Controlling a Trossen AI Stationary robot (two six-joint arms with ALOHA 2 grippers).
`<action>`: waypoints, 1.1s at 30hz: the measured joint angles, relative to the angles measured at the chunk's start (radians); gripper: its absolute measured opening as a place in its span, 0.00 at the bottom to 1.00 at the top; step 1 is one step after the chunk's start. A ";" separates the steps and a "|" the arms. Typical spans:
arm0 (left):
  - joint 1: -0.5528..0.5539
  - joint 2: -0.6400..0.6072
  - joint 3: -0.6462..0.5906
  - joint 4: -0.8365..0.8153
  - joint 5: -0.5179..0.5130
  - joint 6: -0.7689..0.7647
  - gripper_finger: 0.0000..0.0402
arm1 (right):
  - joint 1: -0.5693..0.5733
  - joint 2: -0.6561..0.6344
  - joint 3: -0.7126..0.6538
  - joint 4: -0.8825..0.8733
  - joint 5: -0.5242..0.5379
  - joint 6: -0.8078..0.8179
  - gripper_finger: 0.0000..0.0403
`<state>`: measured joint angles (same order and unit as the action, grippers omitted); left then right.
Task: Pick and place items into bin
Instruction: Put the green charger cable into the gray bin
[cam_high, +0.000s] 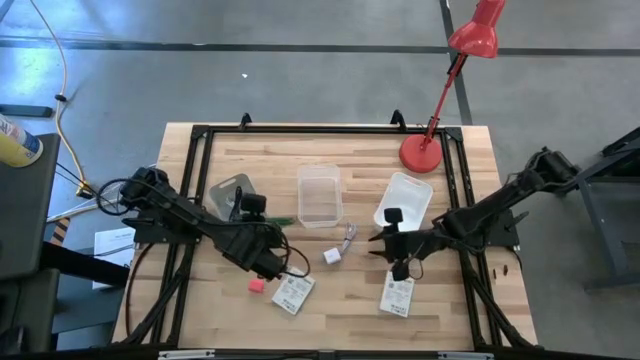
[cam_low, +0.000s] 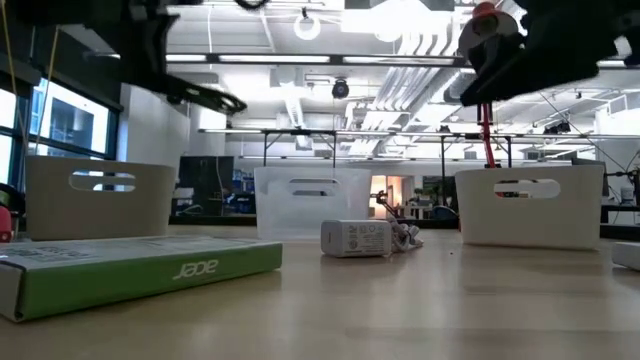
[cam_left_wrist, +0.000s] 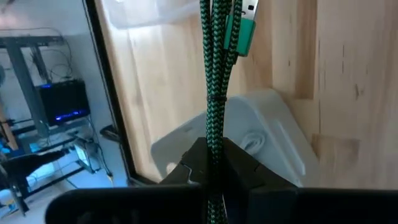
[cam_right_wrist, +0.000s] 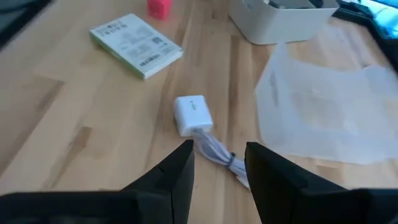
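My left gripper (cam_left_wrist: 214, 155) is shut on a green braided cable (cam_left_wrist: 214, 81), doubled into a bundle, above the grey bin (cam_left_wrist: 261, 124). In the high view it hovers (cam_high: 268, 222) between the grey bin (cam_high: 230, 195) and the clear bin (cam_high: 320, 193). My right gripper (cam_right_wrist: 217, 158) is open above the table, its fingers short of the white cube (cam_right_wrist: 191, 114) and over its thin cable (cam_right_wrist: 217, 152). The white cube (cam_high: 332, 256) rests flat on the wood. A pink cube (cam_high: 257, 285) and two flat printed packets (cam_high: 293, 293) (cam_high: 397, 296) lie near the front edge. My left gripper pinches the doubled green cable between its two fingers, at a stretch (cam_left_wrist: 214, 127) of the bundle well back from the plug. The strands run straight out along the fingers and end in a green USB plug (cam_left_wrist: 244, 25). The cable is lifted clear of the table.
A white bin (cam_high: 405, 200) stands right of the clear bin. A red desk lamp (cam_high: 420, 152) stands at the far right of the table. A black frame (cam_high: 200, 130) runs round the table. The nearest packet (cam_low: 140, 265) fills the low view's left foreground.
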<state>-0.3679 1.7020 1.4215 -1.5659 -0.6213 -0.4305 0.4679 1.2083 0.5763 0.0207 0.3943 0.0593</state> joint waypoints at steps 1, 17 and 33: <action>0.001 -0.006 -0.005 -0.007 0.000 0.000 0.01 | -0.005 0.000 -0.022 0.039 -0.020 0.000 0.33; 0.001 -0.169 -0.317 -0.007 0.030 0.093 0.00 | -0.022 0.009 -0.054 0.167 -0.090 -0.037 0.33; 0.002 -0.330 -0.496 0.032 -0.056 0.313 0.01 | -0.023 0.009 -0.054 0.215 -0.085 -0.041 0.33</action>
<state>-0.3660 1.3716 0.9257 -1.5341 -0.6774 -0.1172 0.4446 1.2175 0.5224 0.2360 0.3096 0.0181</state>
